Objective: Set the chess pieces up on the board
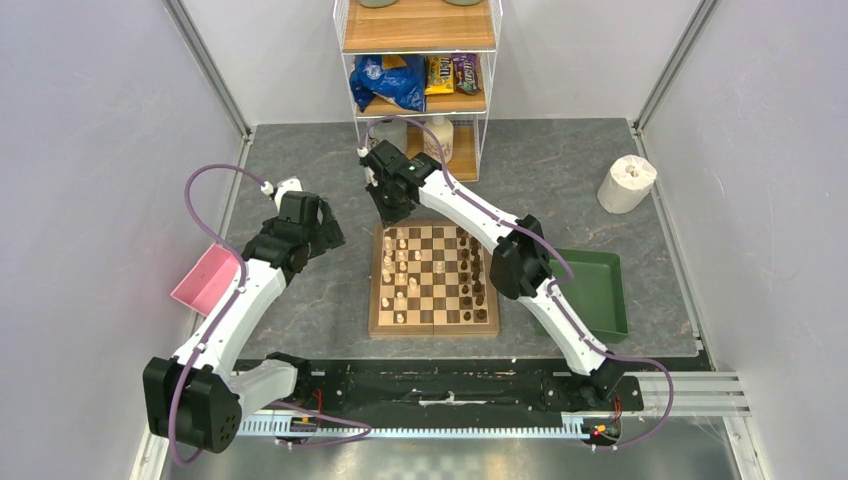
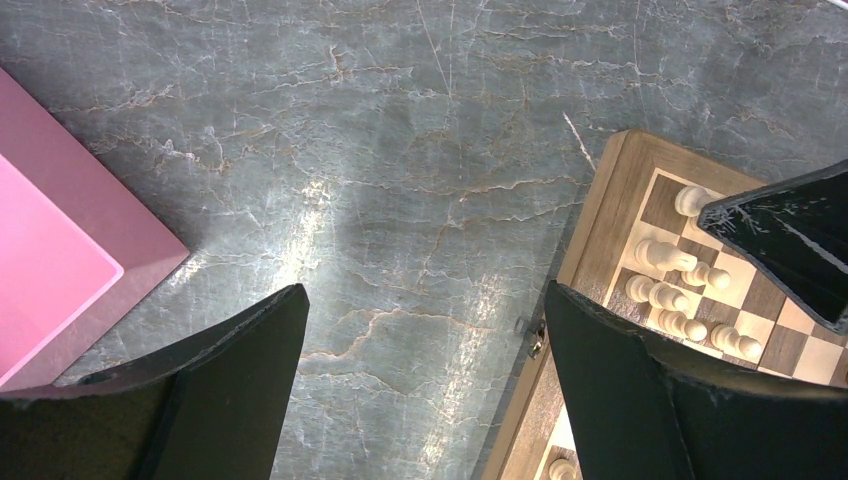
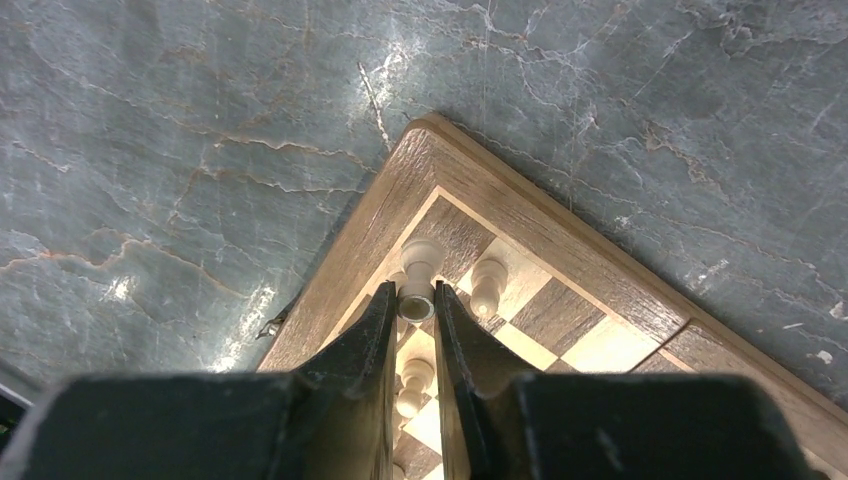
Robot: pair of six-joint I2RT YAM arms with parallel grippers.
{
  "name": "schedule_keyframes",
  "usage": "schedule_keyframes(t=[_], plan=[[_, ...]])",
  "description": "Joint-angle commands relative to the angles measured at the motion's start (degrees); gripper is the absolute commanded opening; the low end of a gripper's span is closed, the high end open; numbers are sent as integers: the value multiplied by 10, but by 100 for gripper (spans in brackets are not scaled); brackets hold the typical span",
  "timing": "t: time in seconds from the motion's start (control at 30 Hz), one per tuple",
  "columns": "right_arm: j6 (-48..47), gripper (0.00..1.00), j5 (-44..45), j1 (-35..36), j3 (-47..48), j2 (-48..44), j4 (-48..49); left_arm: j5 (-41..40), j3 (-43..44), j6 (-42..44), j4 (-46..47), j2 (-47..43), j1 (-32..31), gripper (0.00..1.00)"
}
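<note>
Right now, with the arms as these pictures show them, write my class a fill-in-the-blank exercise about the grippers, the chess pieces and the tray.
1. The right gripper is closed on a chess piece whose colour is ____.
2. The left gripper hangs over the bare table with its jaws ____.
3. The tray on the left arm's side of the board is coloured ____.
4. The dark pieces stand along the board's ____ side.

Missing words: pale; open; pink; right.
</note>
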Motion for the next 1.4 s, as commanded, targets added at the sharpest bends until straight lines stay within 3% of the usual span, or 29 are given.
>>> schedule_keyframes(t=[0.0,1.0,1.37], plan=[[-12,17,-9,1,33,10,3,-2,7,-9,22,-2,3,95],[-16,21,18,5,40,37,-10,4,5,-9,26,2,3,95],[-17,29,19,9,43,37,-8,6,4,-9,26,1,3,95]])
